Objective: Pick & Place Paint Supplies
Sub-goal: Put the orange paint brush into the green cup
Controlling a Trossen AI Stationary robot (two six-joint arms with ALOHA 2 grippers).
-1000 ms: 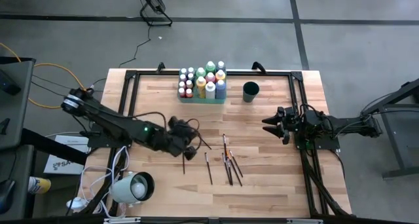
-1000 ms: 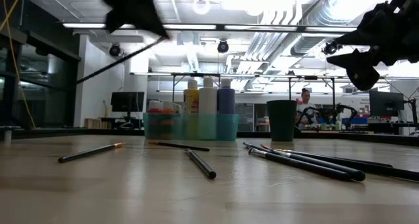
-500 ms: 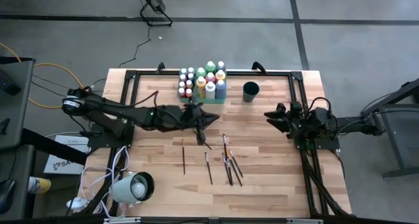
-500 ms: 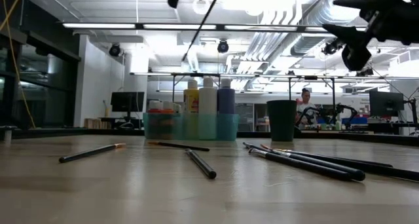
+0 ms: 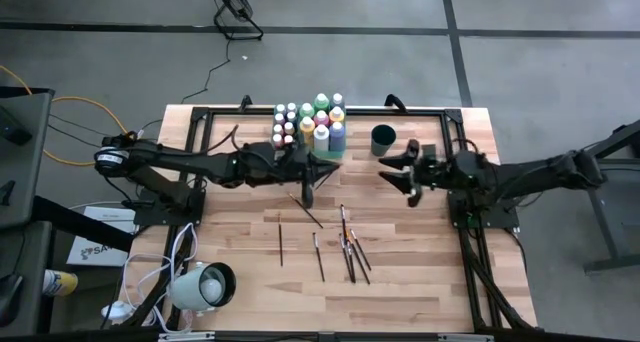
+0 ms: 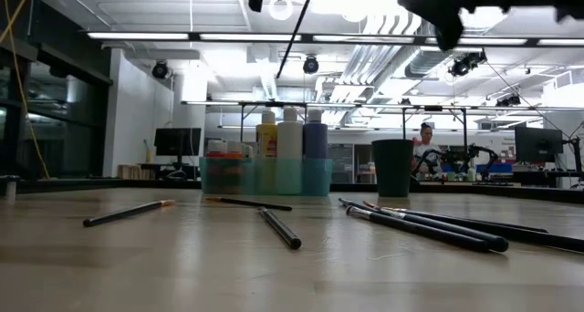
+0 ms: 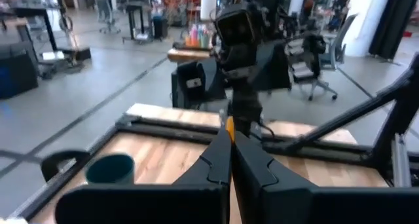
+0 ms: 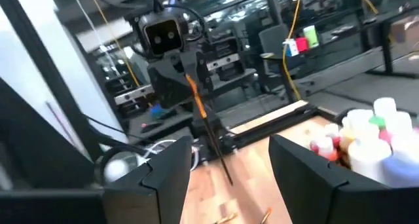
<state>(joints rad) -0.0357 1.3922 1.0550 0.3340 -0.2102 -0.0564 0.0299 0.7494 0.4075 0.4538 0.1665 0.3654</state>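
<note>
Now left gripper (image 5: 322,169), pinching a paintbrush (image 5: 306,201), has swung in beside the paint bottles; right gripper (image 5: 396,170), jaws spread, has closed in from the far side. Likely a handover; other brushes lie farther from it.

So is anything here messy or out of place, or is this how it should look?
Mostly tidy. The small paint bottles stand upright in the translucent green tray. Only the thin dark-handled paintbrushes lie scattered at odd angles on the wooden table, several crossing. The left gripper holds one brush aloft.
</note>
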